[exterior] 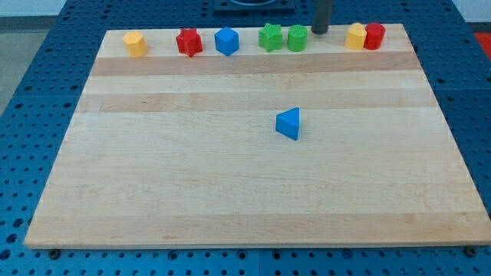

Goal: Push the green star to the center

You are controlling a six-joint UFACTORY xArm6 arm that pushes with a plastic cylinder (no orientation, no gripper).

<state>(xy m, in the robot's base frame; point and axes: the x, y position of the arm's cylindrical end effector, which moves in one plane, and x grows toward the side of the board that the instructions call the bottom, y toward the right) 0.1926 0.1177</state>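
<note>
The green star (270, 37) sits at the top edge of the wooden board (230, 192), a little right of the middle. A second green block (297, 37), of rounder shape, stands just off its right side. My tip (318, 32) stands at the top edge just right of this second green block, close to it or touching it. The second block lies between my tip and the star.
Along the top edge, from the view's left: a yellow block (135, 44), a red star (189, 41), a blue block (226, 41). Right of my tip, a yellow block (355, 36) touches a red cylinder (374, 36). A blue triangle (288, 123) lies near the board's middle.
</note>
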